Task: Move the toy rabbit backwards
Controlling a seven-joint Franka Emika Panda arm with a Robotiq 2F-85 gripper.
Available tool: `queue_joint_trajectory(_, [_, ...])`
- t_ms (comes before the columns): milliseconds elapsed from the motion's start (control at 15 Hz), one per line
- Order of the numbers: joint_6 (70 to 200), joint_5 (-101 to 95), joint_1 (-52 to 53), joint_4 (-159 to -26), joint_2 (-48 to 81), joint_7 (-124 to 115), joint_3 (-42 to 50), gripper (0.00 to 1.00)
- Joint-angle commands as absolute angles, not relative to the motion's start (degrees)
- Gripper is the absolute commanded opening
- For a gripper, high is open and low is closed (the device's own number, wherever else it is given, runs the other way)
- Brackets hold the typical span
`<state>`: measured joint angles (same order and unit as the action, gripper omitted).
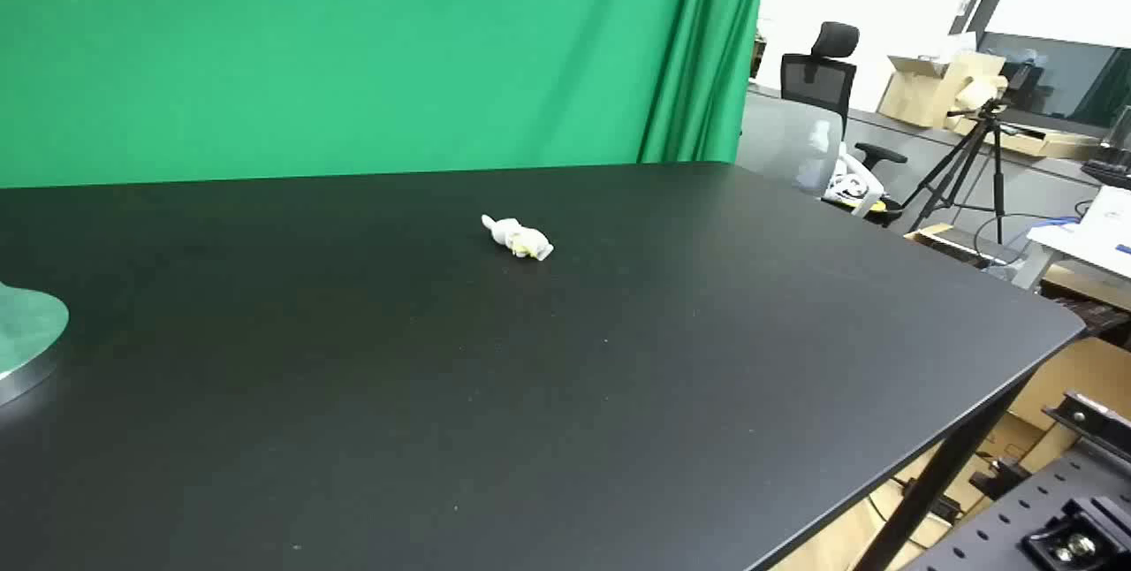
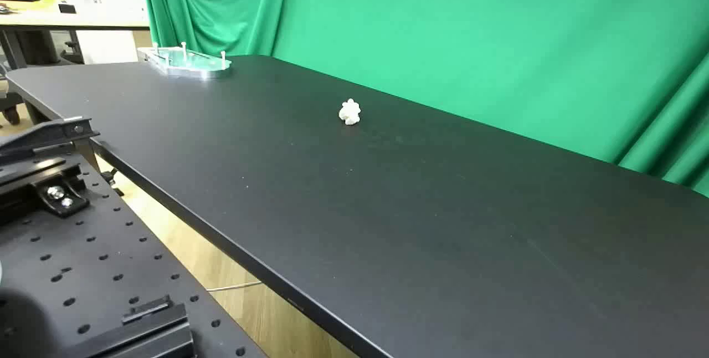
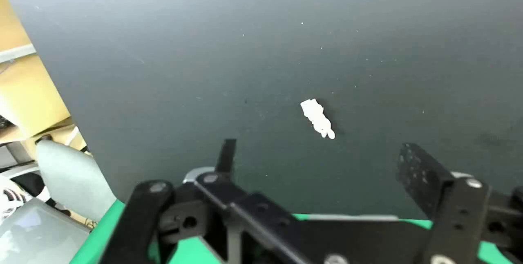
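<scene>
Green cloth, a curtain (image 1: pixel 353 58), spans much of the top of both exterior views, hanging behind the black table (image 1: pixel 398 430). If "backwards" means toward it, too long a move could send the toy rabbit (image 1: pixel 519 238) past that edge or snag the folds; the frames do not settle which way is back, so a wrong direction is a risk too. The table looks smooth, and something this small would probably skid at a clumsy touch. The gripper (image 3: pixel 318 143), at the bottom of the wrist view, has its fingers (image 3: pixel 421 174) spread wide and holds nothing. The rabbit lies on the table, just right of centre in the wrist view, higher in that frame than the fingertips, so closing without first lining up could well miss it. Its body slants from upper left to lower right there; a squeeze would likely twist it, and the thin ears (image 3: pixel 331 134) would make a poor hold.

Neither exterior view shows the arm or the gripper, so the fingers' height over the table is hard to judge. The gripper's base runs off the bottom of the wrist view. A clear tray (image 2: pixel 194 72) with upright pegs sits at the upper left of an exterior view; a green round plate (image 1: pixel 31 328) is cut off by the left edge in an exterior view, and I cannot tell whether they are the same thing. The rabbit is bleached nearly flat white in the wrist view, its face lost.
</scene>
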<state>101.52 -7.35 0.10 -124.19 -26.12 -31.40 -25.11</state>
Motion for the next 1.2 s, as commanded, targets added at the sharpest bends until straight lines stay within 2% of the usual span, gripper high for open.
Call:
queue_joint_trajectory(0, [101.38,-8.38,2.54,-124.02,-25.52,-32.31,-23.21,1.00])
queue_joint_trajectory(933, [101.46,-8.38,2.54,-124.01,-25.55,-32.31,-23.21,1.00])
queue_joint_trajectory(1133, [101.33,-9.81,1.67,-123.28,-22.39,-32.63,-21.88,1.00])
